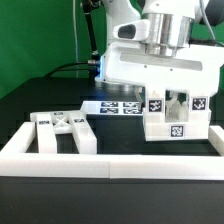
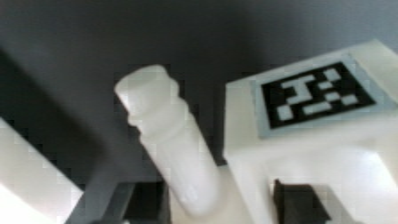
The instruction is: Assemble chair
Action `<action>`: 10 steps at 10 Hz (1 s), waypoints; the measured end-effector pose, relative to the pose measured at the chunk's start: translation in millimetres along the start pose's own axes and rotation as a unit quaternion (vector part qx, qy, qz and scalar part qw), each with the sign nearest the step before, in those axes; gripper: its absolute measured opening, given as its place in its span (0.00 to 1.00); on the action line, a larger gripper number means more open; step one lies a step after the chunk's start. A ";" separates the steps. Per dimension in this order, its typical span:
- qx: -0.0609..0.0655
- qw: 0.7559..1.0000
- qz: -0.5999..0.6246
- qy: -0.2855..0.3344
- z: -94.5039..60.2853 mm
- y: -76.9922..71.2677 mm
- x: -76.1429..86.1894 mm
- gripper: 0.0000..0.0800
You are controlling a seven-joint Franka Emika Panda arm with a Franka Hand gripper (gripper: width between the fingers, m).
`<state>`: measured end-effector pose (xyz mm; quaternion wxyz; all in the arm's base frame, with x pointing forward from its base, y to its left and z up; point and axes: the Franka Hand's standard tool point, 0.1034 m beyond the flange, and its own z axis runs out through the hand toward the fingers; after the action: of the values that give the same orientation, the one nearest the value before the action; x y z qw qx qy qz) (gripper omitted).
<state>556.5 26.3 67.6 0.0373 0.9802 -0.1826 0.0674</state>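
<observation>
The chair is in separate white parts. A blocky chair assembly (image 1: 176, 124) with black-and-white tags stands on the exterior view's right, just behind the white rail. My gripper (image 1: 177, 99) reaches down into its top. In the wrist view my gripper (image 2: 217, 205) is shut on a rounded, ribbed white post (image 2: 167, 125) that runs out between the dark fingers (image 2: 143, 205). Beside the post is a tagged white block (image 2: 317, 110). Whether post and block touch is hidden. A flat white frame piece (image 1: 62, 128) lies on the exterior view's left.
A long white rail (image 1: 110, 162) borders the front and sides of the black table. The marker board (image 1: 118, 106) lies behind, between the frame piece and the assembly. A green backdrop and cables stand at the back.
</observation>
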 end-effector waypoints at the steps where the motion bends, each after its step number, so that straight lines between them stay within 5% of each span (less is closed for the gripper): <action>1: -0.003 1.000 -0.001 -0.006 2.7 1.1 -2.4 0.35; 4: -0.020 0.995 0.006 -0.101 0.6 11.4 -4.7 0.35; 5: -0.030 0.987 0.011 -0.160 -5.7 14.9 -13.7 0.35; 7: -0.048 0.968 0.020 -0.246 -19.0 22.9 -6.8 0.35; 10: -0.076 0.935 0.036 -0.345 -19.4 42.9 -9.3 0.35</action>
<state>530.1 -8.4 87.5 0.0445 0.9302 -0.2237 -0.2876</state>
